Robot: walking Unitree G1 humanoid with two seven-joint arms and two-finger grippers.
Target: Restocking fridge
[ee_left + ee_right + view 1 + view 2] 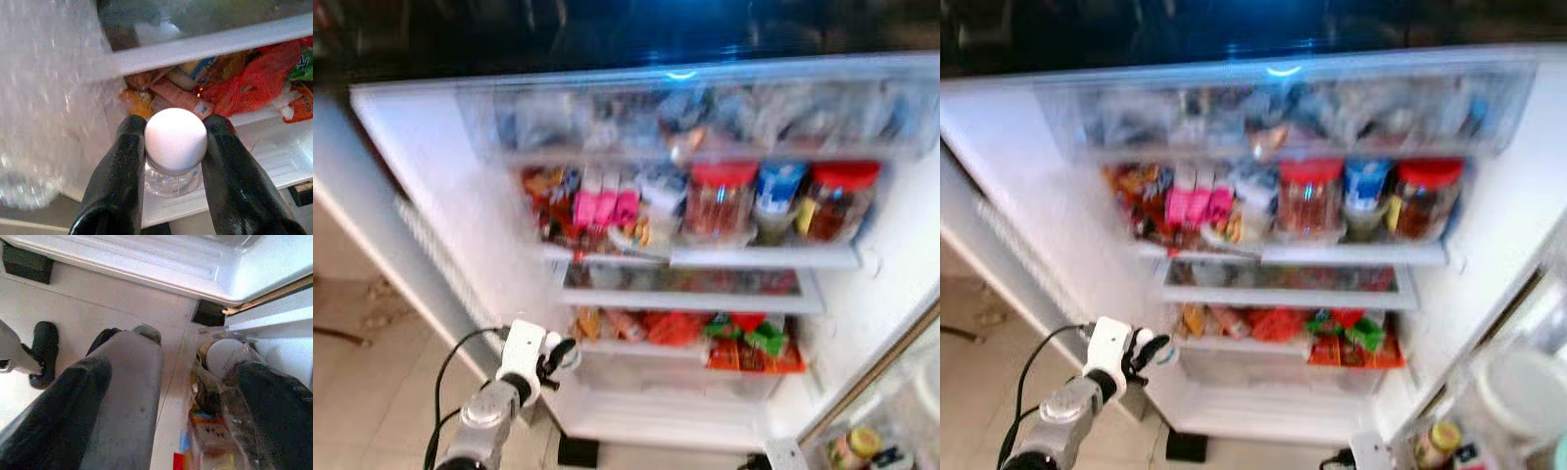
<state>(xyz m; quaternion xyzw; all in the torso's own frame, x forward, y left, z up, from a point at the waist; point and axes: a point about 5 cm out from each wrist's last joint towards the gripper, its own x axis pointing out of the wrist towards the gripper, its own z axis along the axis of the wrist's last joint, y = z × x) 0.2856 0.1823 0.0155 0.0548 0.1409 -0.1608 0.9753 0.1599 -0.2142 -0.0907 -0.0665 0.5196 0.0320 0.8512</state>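
Note:
The fridge (440, 196) stands open before me, its shelves packed. My left gripper (558, 358) is low at the fridge's left, by the bottom shelf's left end. In the left wrist view both black fingers (122, 166) are shut on the neck of a clear bottle with a white cap (176, 139). Beyond the cap lie red and orange packets (254, 83) on the bottom shelf. My right gripper (173, 369) hangs low at the right, open, pointing down at the floor beside the fridge door.
Red-lidded jars (720, 201), a blue-lidded jar (778, 196) and pink cartons (602, 208) fill the middle shelf. A clear drawer (675, 377) sits at the bottom. The door shelf (1489, 421) at the right holds bottles. Tiled floor (372, 392) lies to the left.

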